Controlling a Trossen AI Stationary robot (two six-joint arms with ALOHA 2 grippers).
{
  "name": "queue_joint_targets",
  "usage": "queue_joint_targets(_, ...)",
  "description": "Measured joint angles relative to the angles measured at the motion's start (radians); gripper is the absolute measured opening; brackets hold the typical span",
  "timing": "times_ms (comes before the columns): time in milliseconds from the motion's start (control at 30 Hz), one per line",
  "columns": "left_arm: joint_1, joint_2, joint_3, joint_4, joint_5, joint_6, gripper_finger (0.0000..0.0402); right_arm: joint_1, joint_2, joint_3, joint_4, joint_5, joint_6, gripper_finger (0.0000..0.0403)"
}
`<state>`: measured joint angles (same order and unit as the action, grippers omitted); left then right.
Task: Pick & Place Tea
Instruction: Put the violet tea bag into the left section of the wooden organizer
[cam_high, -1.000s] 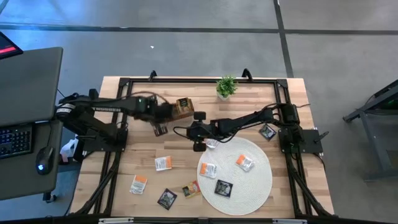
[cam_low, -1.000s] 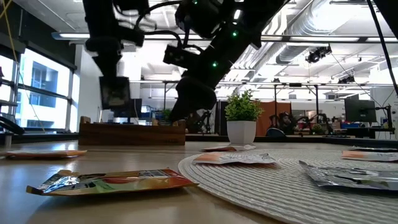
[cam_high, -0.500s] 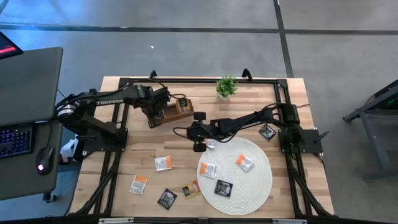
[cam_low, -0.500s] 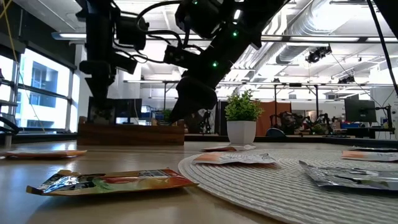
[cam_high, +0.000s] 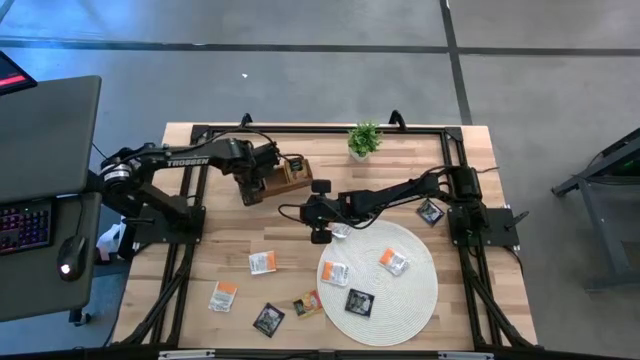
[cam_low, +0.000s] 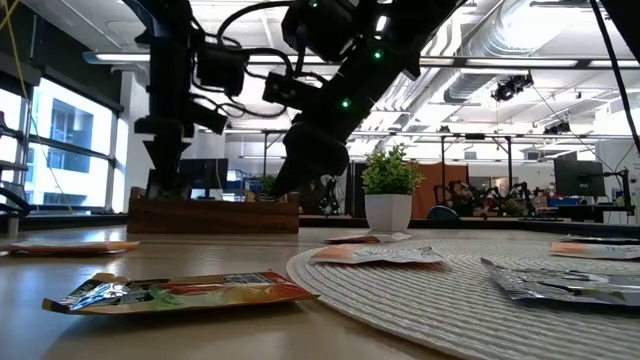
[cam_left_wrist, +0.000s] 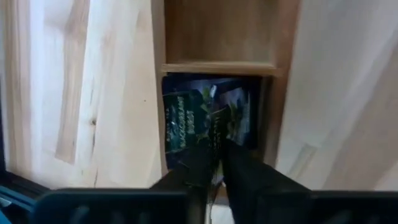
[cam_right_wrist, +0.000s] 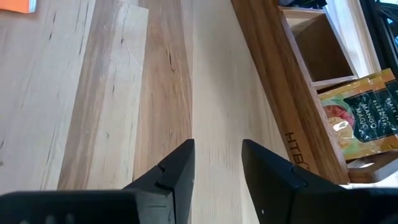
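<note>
You're working on a pale wooden bench (cam_high: 230, 240) with visible grain and a smooth, matt finish. The compartment tray (cam_left_wrist: 221, 37) near its far edge is darker brown wood, also matt. The dark sachet (cam_left_wrist: 208, 118) in the tray looks like glossy printed foil. The round mat (cam_low: 420, 290) is woven and ribbed, a rough off-white cloth. The nearest sachet (cam_low: 180, 290) is crinkled, shiny foil.
</note>
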<state>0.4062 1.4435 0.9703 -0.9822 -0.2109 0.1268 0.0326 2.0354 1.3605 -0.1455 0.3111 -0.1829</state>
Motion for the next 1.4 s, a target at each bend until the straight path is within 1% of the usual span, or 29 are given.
queue_joint_targets(67, 0.0, 0.015, 0.0, -0.004, -0.033, 0.0, 0.008, 0.0, 0.0, 0.0, 0.0, -0.001, 0.0, 0.0129)
queue_joint_targets(167, 0.0, 0.032, 0.0, 0.001, -0.158, -0.004, 0.0124, 0.0, 0.0, 0.0, 0.0, -0.002, 0.0, 0.013)
queue_joint_targets(233, 0.001, 0.03, 0.0, -0.007, -0.228, -0.036, 0.015, 0.0, 0.0, 0.0, 0.0, -0.002, 0.0, 0.013)
queue_joint_targets(267, 0.001, 0.03, 0.003, -0.01, -0.251, -0.052, 0.016, 0.0, 0.0, 0.0, 0.0, -0.002, 0.0, 0.013)
queue_joint_targets(333, 0.0, 0.03, 0.018, -0.041, -0.254, -0.084, 0.0178, 0.0, 0.001, 0.0, 0.0, -0.002, 0.0, 0.013)
queue_joint_targets(433, -0.001, 0.03, 0.061, -0.101, -0.202, -0.127, 0.019, 0.0, 0.001, 0.0, 0.0, -0.005, 0.0, 0.0129)
queue_joint_targets(500, -0.001, 0.03, 0.091, -0.137, -0.141, -0.146, 0.0192, 0.0, 0.001, 0.0, 0.0, -0.007, 0.0, 0.013)
queue_joint_targets(600, -0.016, 0.03, 0.115, -0.114, 0.019, -0.156, 0.0193, 0.0, 0.001, 0.0, 0.0, -0.007, 0.0, 0.013)
queue_joint_targets(667, -0.045, 0.028, 0.118, -0.078, 0.14, -0.158, 0.0193, 0.0, 0.001, 0.0, -0.002, -0.006, 0.0, 0.013)
queue_joint_targets(733, -0.088, 0.023, 0.116, -0.041, 0.232, -0.158, 0.0193, 0.001, -0.003, 0.0, -0.028, 0.008, 0.0, 0.0129)
queue_joint_targets(800, -0.145, 0.022, 0.116, -0.001, 0.271, -0.156, 0.0193, 0.008, -0.023, -0.002, -0.101, 0.022, 0.0, 0.0129)
queue_joint_targets(867, -0.206, 0.022, 0.116, 0.047, 0.274, -0.15, 0.0193, 0.018, -0.065, -0.002, -0.196, 0.043, 0.01, 0.0129)
queue_joint_targets(1000, -0.309, 0.022, 0.116, 0.139, 0.209, -0.17, 0.0193, 0.046, -0.168, 0.0, -0.444, 0.115, 0.066, 0.0129)
queue_joint_targets(1067, -0.347, 0.022, 0.116, 0.172, 0.154, -0.193, 0.0193, 0.053, -0.225, 0.0, -0.617, 0.107, 0.071, 0.0129)
queue_joint_targets(1100, -0.362, 0.022, 0.116, 0.178, 0.129, -0.201, 0.0193, 0.053, -0.26, 0.0, -0.717, 0.07, 0.072, 0.0129)
queue_joint_targets(1167, -0.384, 0.022, 0.116, 0.178, 0.085, -0.207, 0.0193, 0.042, -0.321, 0.0, -0.912, -0.036, 0.086, 0.0129)
queue_joint_targets(1233, -0.395, 0.022, 0.116, 0.172, 0.056, -0.21, 0.0193, 0.024, -0.373, -0.002, -1.068, -0.127, 0.111, 0.0129)
queue_joint_targets(1300, -0.394, 0.022, 0.116, 0.171, 0.048, -0.21, 0.0193, 0.007, -0.42, -0.02, -1.141, -0.178, 0.143, 0.0129)
queue_joint_targets(1400, -0.394, 0.022, 0.116, 0.173, 0.035, -0.212, 0.0193, -0.013, -0.485, -0.091, -1.176, -0.245, 0.158, 0.0129)
